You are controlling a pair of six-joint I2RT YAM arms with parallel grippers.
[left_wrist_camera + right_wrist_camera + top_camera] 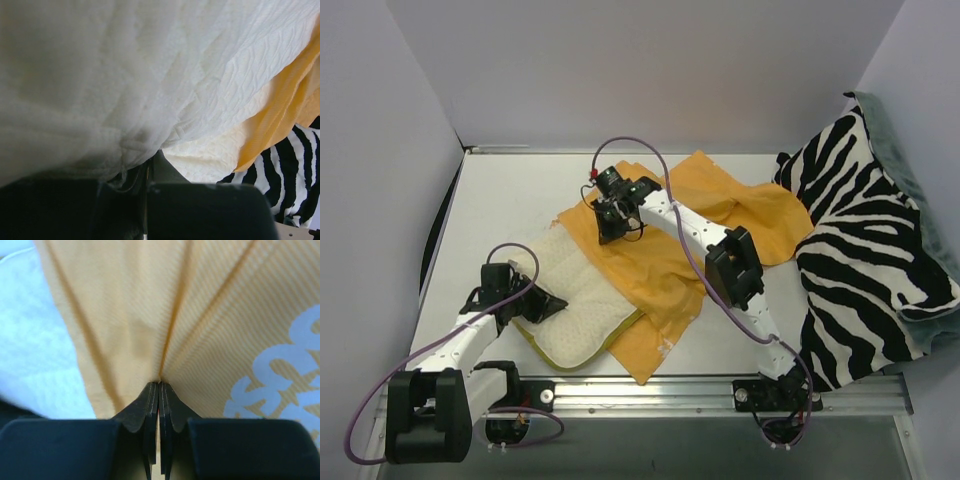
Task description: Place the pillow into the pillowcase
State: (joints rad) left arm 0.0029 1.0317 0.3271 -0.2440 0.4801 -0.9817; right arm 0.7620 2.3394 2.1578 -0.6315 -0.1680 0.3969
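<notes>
The cream bumpy pillow (575, 300) lies front left on the table, its yellow-green trim showing along the near edge. Its right end lies on the orange pillowcase (670, 240), which spreads crumpled across the middle. My left gripper (542, 304) is shut and rests on the pillow, in from its left edge. In the left wrist view the pillow (150, 75) fills the frame and bunches at my left gripper (148, 167). My right gripper (610, 226) is shut on the pillowcase near its left end. The right wrist view shows that gripper (159, 384) pinching a fold of the pillowcase (210, 315).
A black-and-white zebra-striped cushion (865, 250) leans at the right with grey-green fabric (912, 170) behind it. White walls close the left, back and right. A metal rail (650, 395) runs along the front edge between the arm bases.
</notes>
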